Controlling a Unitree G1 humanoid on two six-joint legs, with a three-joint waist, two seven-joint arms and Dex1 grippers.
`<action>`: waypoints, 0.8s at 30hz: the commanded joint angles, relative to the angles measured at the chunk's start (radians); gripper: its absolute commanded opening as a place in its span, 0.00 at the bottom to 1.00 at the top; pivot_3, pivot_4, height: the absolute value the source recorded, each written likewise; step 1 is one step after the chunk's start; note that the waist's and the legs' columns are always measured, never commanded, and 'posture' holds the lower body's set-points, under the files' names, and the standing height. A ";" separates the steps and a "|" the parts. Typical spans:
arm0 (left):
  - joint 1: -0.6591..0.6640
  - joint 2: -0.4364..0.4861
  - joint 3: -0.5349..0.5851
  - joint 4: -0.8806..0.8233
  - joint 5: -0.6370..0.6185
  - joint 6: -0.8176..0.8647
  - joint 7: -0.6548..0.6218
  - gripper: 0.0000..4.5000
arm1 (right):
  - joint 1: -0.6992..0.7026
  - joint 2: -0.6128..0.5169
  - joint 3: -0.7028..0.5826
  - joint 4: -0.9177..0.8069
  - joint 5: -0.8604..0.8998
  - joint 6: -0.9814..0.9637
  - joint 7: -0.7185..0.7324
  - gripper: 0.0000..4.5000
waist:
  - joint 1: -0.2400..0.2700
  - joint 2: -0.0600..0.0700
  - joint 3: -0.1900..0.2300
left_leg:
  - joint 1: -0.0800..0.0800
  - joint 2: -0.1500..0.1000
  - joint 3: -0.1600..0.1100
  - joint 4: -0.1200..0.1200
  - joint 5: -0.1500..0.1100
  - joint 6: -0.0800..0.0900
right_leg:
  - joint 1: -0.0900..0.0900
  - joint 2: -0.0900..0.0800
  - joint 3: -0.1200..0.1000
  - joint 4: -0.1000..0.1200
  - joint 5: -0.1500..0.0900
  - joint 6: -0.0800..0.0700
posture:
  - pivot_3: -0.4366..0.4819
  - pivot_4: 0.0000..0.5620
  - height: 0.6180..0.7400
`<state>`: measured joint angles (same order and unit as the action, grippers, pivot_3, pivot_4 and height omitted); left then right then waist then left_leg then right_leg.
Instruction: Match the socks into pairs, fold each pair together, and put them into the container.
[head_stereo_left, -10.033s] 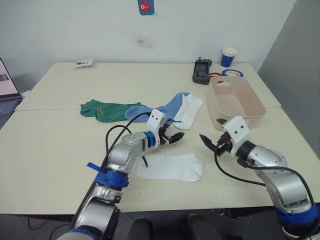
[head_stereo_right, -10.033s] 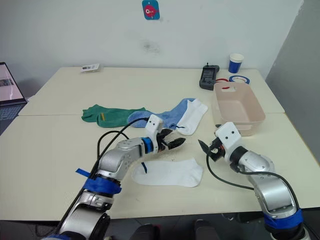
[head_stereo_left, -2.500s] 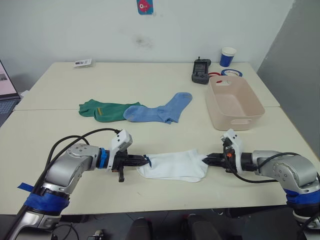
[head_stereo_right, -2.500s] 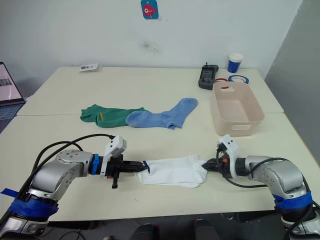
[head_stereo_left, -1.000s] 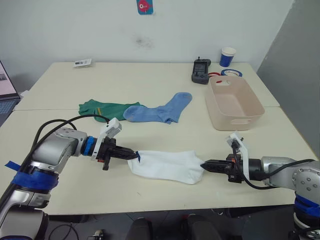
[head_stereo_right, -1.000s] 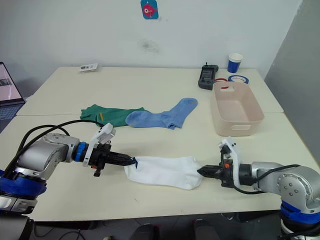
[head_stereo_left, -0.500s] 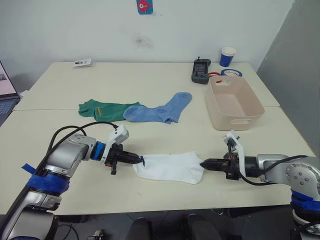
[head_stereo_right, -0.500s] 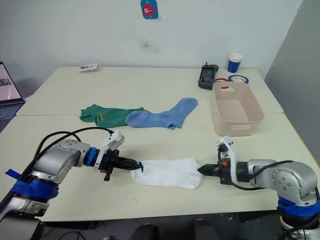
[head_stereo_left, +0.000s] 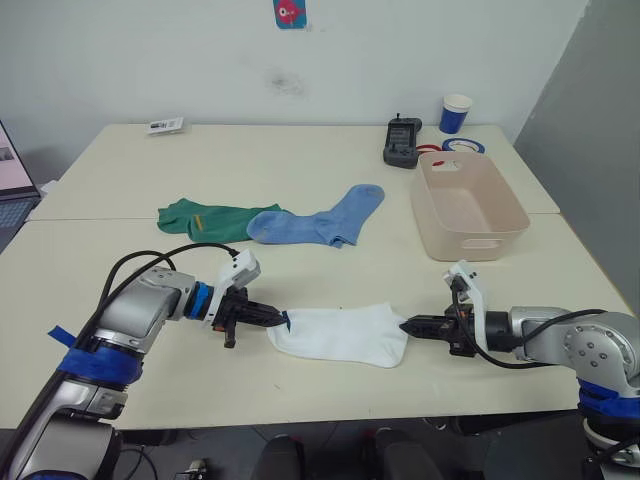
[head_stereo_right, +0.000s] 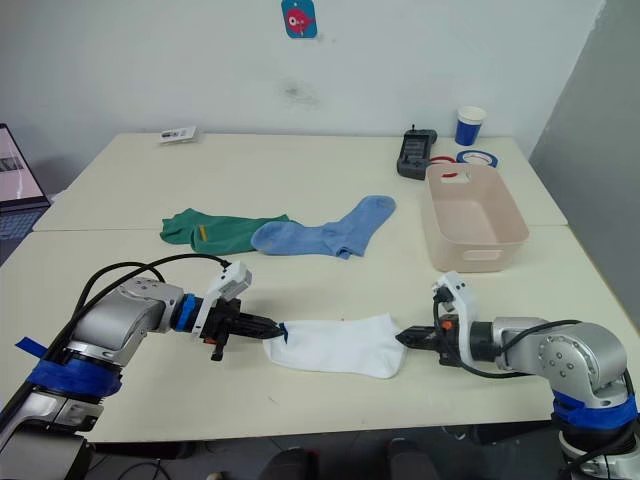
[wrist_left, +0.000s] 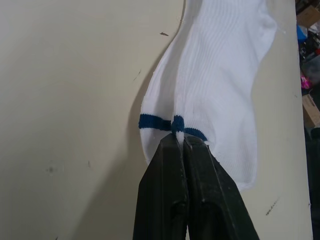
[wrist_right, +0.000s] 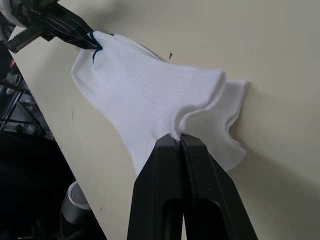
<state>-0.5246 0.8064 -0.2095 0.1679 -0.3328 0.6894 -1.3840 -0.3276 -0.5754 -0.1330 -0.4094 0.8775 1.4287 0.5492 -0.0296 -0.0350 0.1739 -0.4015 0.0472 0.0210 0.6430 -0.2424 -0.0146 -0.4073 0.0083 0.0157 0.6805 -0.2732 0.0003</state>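
I get even, fairly bright room light from above on the table (head_stereo_left: 330, 180), with soft, short shadows and no glare. The head views are sharp across the scene. In my left wrist view the sock (wrist_left: 215, 85) casts a soft shadow, and the nearest fingers (wrist_left: 170, 200) look slightly soft.

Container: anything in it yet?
Empty. The container shows only its bare beige inside; the white socks lie on the table.

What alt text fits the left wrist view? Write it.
Two black fingers pinch the blue-striped edge of a white sock, which stretches away across a beige table.
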 joint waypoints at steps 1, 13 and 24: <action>-0.027 0.000 0.015 -0.010 -0.014 0.014 -0.004 0.00 | -0.008 -0.009 -0.003 -0.005 -0.001 -0.027 0.001 0.01 | 0.000 0.000 0.000 | 0.000 0.000 0.000 0.000 0.000 0.000 | 0.000 0.000 0.000 0.000 0.000 0.000 | 0.48 0.27 1.00; -0.019 0.002 0.001 -0.001 0.008 -0.007 -0.004 0.00 | 0.001 -0.007 0.024 0.021 -0.027 -0.071 0.001 0.01 | 0.000 0.000 0.000 | 0.000 0.000 0.000 0.000 0.000 0.000 | 0.000 0.000 0.000 0.000 0.000 0.000 | 0.48 0.27 1.00; 0.010 0.012 -0.001 -0.028 0.011 -0.010 -0.005 0.00 | 0.017 -0.015 0.050 0.026 -0.038 -0.096 0.008 0.01 | 0.000 0.000 0.000 | 0.000 0.000 0.000 0.000 0.000 0.000 | 0.000 0.000 0.000 0.000 0.000 0.000 | 0.48 0.27 1.00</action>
<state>-0.5163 0.8060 -0.2095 0.1677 -0.3270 0.6897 -1.3862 -0.3116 -0.5800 -0.0814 -0.3678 0.8420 1.3499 0.5491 -0.0297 -0.0350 0.1739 -0.4015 0.0473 0.0211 0.6430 -0.2424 -0.0146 -0.4073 0.0082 0.0158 0.6805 -0.2732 0.0003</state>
